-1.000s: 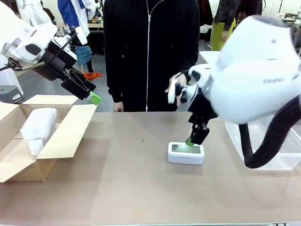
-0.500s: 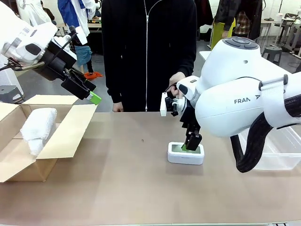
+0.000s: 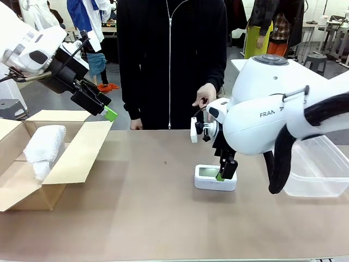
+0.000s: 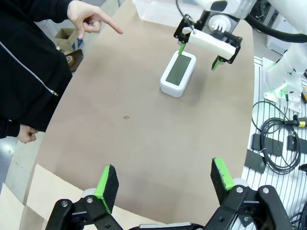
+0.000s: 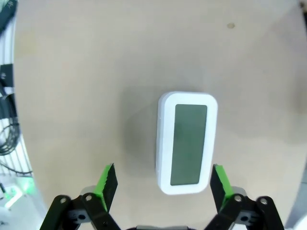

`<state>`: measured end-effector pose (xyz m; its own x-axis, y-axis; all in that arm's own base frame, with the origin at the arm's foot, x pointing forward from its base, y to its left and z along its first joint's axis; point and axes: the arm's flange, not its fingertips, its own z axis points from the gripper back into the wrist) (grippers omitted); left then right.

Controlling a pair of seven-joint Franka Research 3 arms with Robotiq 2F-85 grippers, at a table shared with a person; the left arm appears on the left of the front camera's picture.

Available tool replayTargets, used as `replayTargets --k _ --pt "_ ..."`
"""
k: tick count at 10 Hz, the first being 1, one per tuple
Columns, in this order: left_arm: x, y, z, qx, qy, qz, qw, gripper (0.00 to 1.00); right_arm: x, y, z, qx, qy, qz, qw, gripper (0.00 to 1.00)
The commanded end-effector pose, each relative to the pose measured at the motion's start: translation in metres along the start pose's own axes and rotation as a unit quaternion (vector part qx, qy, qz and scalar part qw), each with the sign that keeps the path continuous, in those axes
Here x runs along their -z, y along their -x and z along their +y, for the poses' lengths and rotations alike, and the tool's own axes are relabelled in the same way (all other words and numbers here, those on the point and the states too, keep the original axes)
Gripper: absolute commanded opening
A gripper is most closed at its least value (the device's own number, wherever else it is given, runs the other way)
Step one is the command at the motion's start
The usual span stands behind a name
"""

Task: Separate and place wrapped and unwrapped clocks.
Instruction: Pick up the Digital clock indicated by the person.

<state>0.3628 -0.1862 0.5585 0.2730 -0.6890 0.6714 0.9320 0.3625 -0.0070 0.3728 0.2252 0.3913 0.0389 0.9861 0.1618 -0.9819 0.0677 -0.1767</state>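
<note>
Front view: wrapped clock (image 3: 42,150) inside open cardboard box (image 3: 76,158) at left.

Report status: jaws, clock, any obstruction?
Right gripper jaws open above bare clock, not touching. Left gripper jaws open, raised by the box. Wrapped bundle boxed. Nothing blocking.

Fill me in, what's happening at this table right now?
The right gripper, jaws open, hangs just above the bare white clock lying screen-up mid-table; nothing is gripped yet. The left gripper, also open and empty, hovers over the cardboard box, which holds a wrapped bundle. A clear plastic bin sits at the robot's right. The person's hand is pointing toward the table.
</note>
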Motion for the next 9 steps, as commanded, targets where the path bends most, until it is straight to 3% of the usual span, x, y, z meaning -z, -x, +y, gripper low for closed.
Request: replayTargets --k 1,9 --pt "0.000 0.001 -0.001 0.000 0.000 0.001 1.000 1.00 0.018 0.002 -0.014 -0.029 -0.018 -0.008 0.999 1.00" --pt "0.000 0.001 -0.001 0.000 0.000 0.001 1.000 1.00 0.044 0.000 -0.039 -0.017 -0.044 0.022 0.999 1.00"
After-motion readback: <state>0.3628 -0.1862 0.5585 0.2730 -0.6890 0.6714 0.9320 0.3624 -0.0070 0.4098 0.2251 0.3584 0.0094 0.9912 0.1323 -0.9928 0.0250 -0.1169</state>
